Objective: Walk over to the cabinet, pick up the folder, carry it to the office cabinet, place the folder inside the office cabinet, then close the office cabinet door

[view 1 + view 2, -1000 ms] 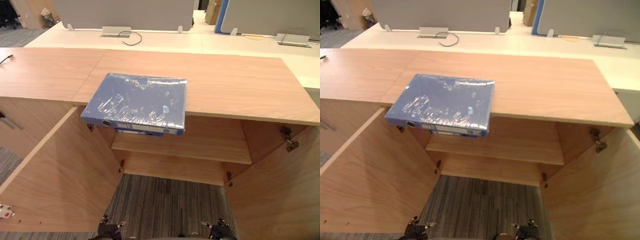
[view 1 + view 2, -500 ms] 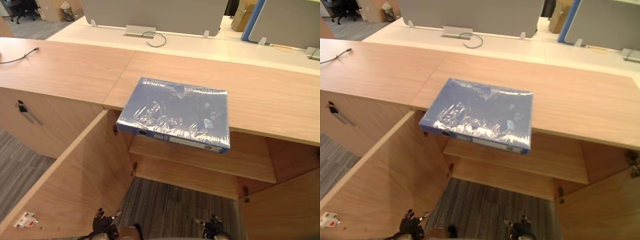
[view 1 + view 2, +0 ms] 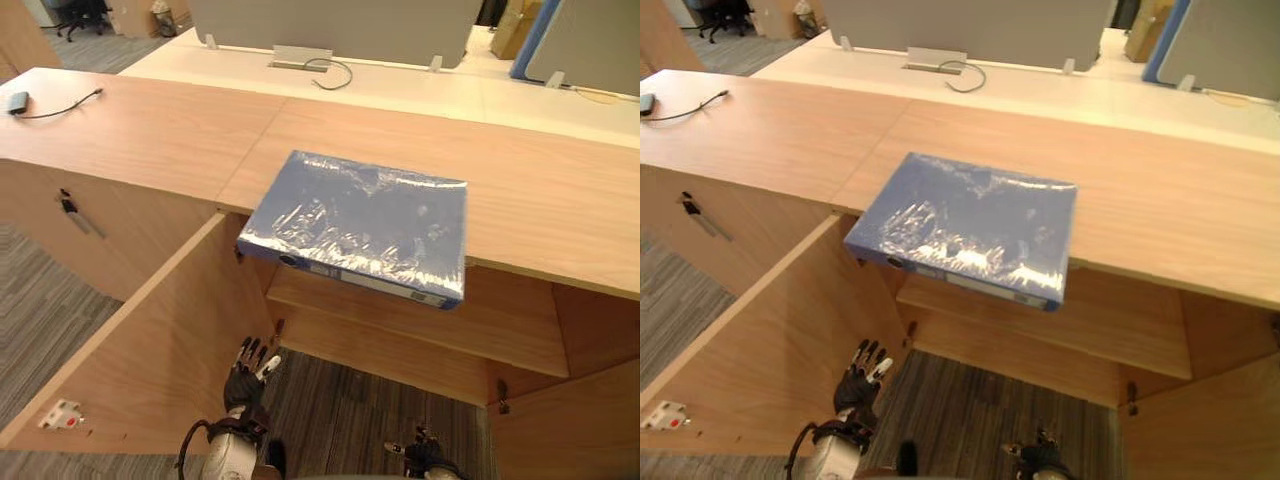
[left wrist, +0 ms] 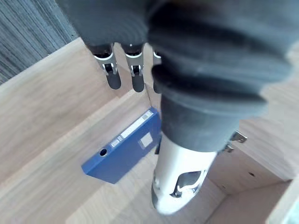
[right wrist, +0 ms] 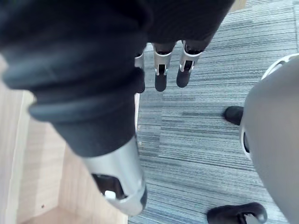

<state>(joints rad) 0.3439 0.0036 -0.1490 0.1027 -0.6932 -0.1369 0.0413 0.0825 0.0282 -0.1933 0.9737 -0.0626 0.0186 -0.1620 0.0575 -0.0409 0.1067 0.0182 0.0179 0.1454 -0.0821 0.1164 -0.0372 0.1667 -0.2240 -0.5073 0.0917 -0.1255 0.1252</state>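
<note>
Both hands hang low over the grey carpet [image 3: 340, 410], in front of the open cabinet. Left hand [image 3: 247, 375]: fingers straight and apart, just beside the swung-out left door [image 3: 150, 350]. Right hand [image 5: 160, 74]: fingers loose, holding nothing. Open carpet lies between the doors, with a shelf [image 3: 500, 335] inside. A blue folder [image 3: 365, 220], wrapped in shiny film, lies flat on the cabinet top [image 3: 550, 200], its spine edge overhanging the opening.

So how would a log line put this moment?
stage: folder placed inside, door not yet closed | other folder: flat on cabinet top, overhanging its edge | doors: open | left hand: open, low | right hand: open, over carpet
</note>
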